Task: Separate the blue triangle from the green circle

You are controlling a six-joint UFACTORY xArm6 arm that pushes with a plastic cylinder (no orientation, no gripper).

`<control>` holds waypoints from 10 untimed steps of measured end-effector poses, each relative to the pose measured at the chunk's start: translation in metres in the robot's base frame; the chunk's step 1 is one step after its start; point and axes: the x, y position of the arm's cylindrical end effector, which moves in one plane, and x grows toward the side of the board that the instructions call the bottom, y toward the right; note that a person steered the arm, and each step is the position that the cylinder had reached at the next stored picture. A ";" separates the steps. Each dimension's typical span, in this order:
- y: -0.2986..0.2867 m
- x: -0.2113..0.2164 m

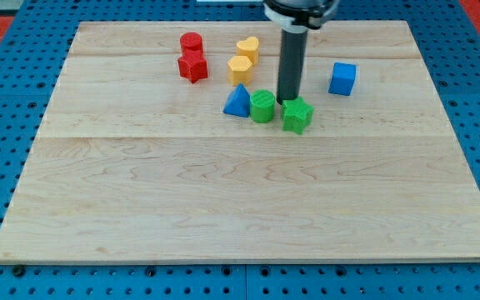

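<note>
The blue triangle [237, 101] sits on the wooden board [248, 200] in its upper middle, touching the left side of the green circle [262, 106]. A green star-shaped block [297, 115] lies just right of the circle. My tip [287, 101] is down at the board between the green circle and the green star, just above them in the view, close to both.
A red cylinder [191, 42] and a red star-like block [192, 66] lie at the upper left. A yellow heart [248, 49] and a yellow block [240, 69] stand above the triangle. A blue cube [342, 78] lies to the right.
</note>
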 end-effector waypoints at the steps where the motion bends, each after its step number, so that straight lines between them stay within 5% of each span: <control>1: -0.057 -0.013; 3: -0.181 -0.020; 5: -0.237 0.034; 6: -0.243 -0.011; 7: -0.245 0.002; 8: -0.158 0.089; 9: -0.058 0.123; 10: -0.024 0.083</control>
